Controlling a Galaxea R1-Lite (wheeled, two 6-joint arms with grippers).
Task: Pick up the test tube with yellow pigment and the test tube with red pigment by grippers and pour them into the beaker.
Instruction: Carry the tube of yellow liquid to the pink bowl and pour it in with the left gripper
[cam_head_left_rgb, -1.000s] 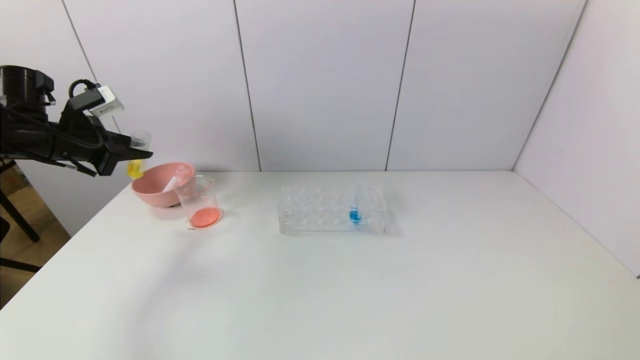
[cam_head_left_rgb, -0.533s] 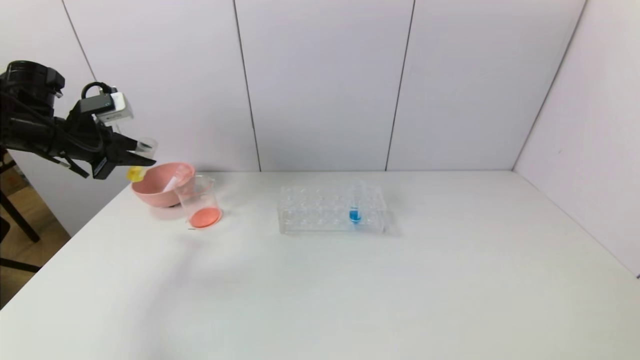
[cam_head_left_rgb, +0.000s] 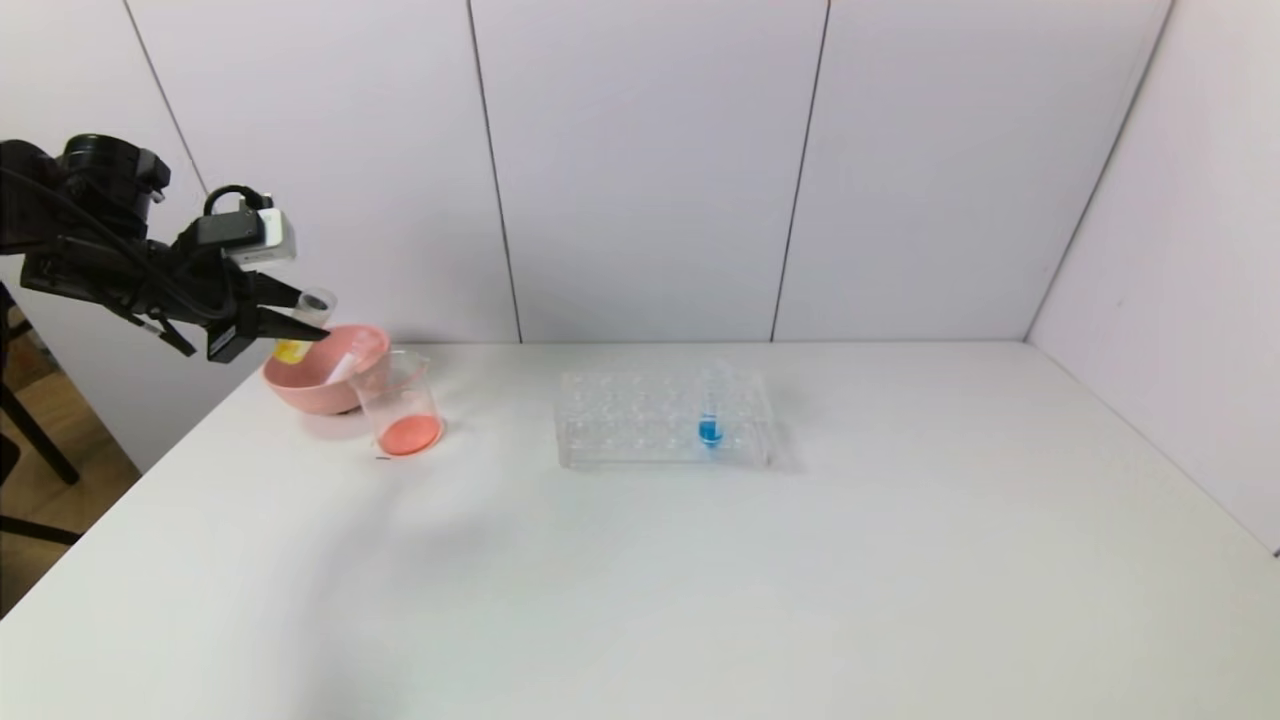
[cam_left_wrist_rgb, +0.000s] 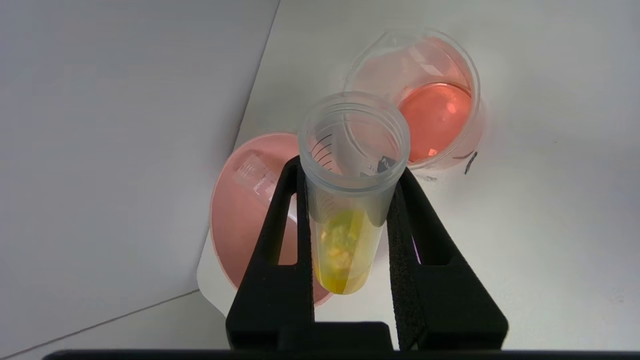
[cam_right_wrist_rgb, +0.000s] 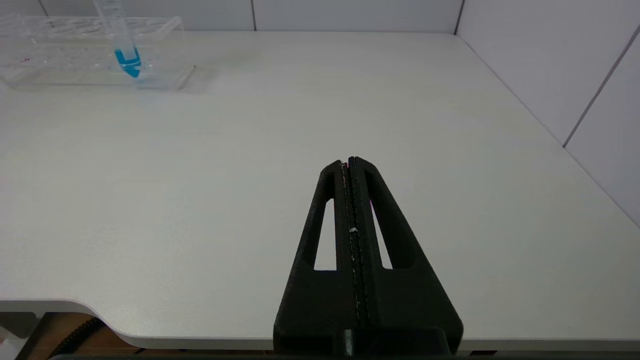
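Two black fingers (cam_left_wrist_rgb: 405, 235) of the left gripper (cam_left_wrist_rgb: 352, 200) clamp the test tube with yellow pigment (cam_left_wrist_rgb: 350, 200) just below its rim, the open mouth toward the lens and the yellow liquid pooled at the round bottom near the base of the fingers; in the head view this gripper (cam_head_left_rgb: 290, 322) sits at the left of the frame, above the near rim of the pink bowl (cam_head_left_rgb: 300, 385), with the tube (cam_head_left_rgb: 303, 325) slightly tilted, its yellow end lower left and its mouth upper right; the beaker (cam_head_left_rgb: 400, 405) stands just right of the bowl, touching or nearly touching it, holding a shallow layer of orange-red liquid; a clear tube (cam_head_left_rgb: 350, 362) lies slanted inside the bowl.

The left wrist view alone shows faint graduation lines on the held tube's inner wall, too small to read, a dark mark on the table (cam_left_wrist_rgb: 550, 225) beside the beaker (cam_left_wrist_rgb: 415, 100), and printed marks on the tube lying in the bowl (cam_left_wrist_rgb: 235, 210).

The right wrist view alone shows the right gripper (cam_right_wrist_rgb: 350, 162), fingers pressed together on nothing, low over the near table edge; at the upper left of that frame stands the clear rack (cam_right_wrist_rgb: 90, 50) with a blue-liquid tube (cam_right_wrist_rgb: 122, 45); the head view places this rack (cam_head_left_rgb: 665, 420) at centre, well apart from the beaker.
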